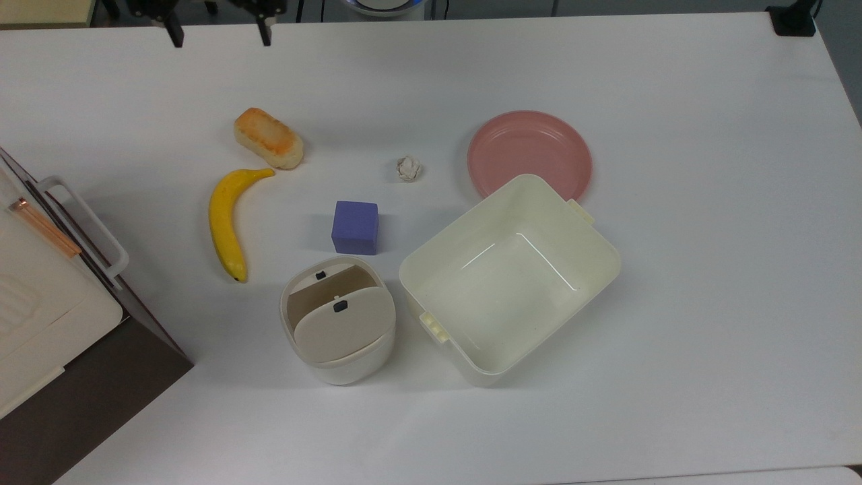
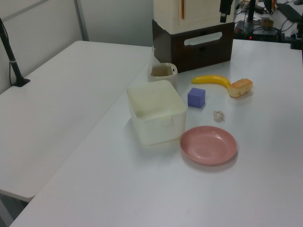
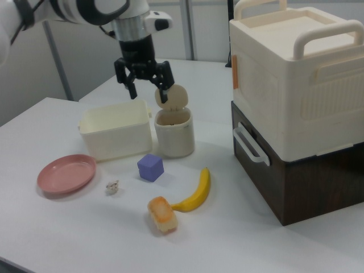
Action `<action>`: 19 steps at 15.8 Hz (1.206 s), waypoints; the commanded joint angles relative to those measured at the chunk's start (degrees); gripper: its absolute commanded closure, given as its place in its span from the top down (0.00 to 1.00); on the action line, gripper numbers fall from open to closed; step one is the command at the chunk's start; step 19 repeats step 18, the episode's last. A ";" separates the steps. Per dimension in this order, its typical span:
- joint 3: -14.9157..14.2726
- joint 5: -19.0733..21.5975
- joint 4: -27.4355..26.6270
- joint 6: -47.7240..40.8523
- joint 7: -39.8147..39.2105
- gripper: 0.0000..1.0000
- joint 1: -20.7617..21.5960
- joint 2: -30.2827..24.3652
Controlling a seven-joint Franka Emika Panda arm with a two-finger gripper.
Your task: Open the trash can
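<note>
Cream tub [image 1: 510, 277] mid-table. Trash can [image 1: 338, 319] just beside it on the top view's left, lid [image 3: 172, 95] already tipped up, cavity exposed. Gripper [image 3: 145, 86] raised, fingers spread wide, empty, well above the table. Judgement: opening step looks done; next move is only retreat clear.
</note>
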 commanded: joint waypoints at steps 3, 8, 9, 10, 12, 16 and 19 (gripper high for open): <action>-2.29 1.45 -8.17 3.05 6.05 1.00 3.58 -5.29; -2.21 1.81 -8.87 3.32 12.85 1.00 4.90 -5.38; -2.21 1.72 -8.87 3.05 12.41 1.00 4.90 -5.29; -2.12 1.72 -8.87 3.14 12.32 1.00 4.90 -5.29; -2.12 1.72 -8.78 3.05 12.14 1.00 4.81 -5.21; -2.12 1.72 -8.60 2.88 12.23 1.00 4.73 -5.21; -2.21 1.72 -8.60 2.88 12.23 1.00 4.73 -5.21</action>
